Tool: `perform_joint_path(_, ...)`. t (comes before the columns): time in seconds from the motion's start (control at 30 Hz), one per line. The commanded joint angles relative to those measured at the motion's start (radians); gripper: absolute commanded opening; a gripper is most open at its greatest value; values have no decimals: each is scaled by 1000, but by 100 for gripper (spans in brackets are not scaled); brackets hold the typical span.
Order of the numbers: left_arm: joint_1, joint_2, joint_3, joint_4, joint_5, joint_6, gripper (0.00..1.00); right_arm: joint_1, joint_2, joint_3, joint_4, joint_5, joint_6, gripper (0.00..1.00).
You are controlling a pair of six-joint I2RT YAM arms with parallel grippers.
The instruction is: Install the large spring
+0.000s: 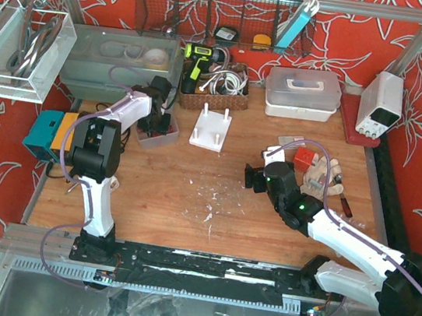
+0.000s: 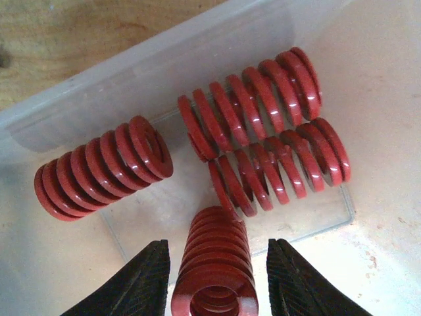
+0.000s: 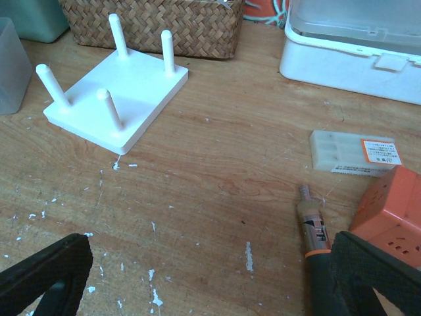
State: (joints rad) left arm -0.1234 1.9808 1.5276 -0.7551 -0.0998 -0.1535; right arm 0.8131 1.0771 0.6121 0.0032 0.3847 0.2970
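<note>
Nearest the bases, the right gripper [image 1: 254,178] hung high over the table [image 1: 190,194], its jaws spread wide with nothing between them. Close by one of its fingers lay a small tool [image 3: 310,227], and next to that an orange block [image 3: 391,210]. A white case [image 3: 355,153] sat a little beyond them. Farther out stood the board [image 3: 118,99], white and flat on the wood, its four upright pegs all bare. To its left, the left gripper [image 2: 217,247] reached down into a clear bin [image 2: 131,92]. Its fingers [image 2: 141,283] stood apart on either side of one red spring [image 2: 214,283]. A thin strip of bin floor showed on each side, so they flanked it without pressing it. That spring lay in the bin, its open end toward the wrist camera. Three other springs [image 2: 102,168] lay past it: one alone to the left, two touching side by side on the right. Behind the board sat a basket [image 3: 158,26] and a lidded white box [image 3: 355,39].
</note>
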Motion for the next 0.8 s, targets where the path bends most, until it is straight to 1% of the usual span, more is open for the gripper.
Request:
perform_joint_path(0.0, -2, 24, 6, -106, 13, -5, 45, 7, -13, -6, -11, 27, -9, 99)
perform_joint_path(0.13, -3, 7, 34, -152, -14, 4, 51, 7, -13, -7, -10, 27, -9, 99)
perform_joint_path(0.23, -3, -3, 45, -165, 10, 14, 54, 7, -14, -4, -12, 25, -8, 99)
perform_joint_path(0.33, -3, 0, 49, -176, 11, 18, 53, 8, -20, -7, -13, 30, -9, 99)
perform_joint_path(0.63, -2, 32, 41, -179, 43, 11, 45, 6, -15, -7, -13, 34, -10, 99)
perform_joint_path(0.77, -2, 47, 48, -186, 49, 9, 43, 7, -17, -6, -13, 34, -11, 99)
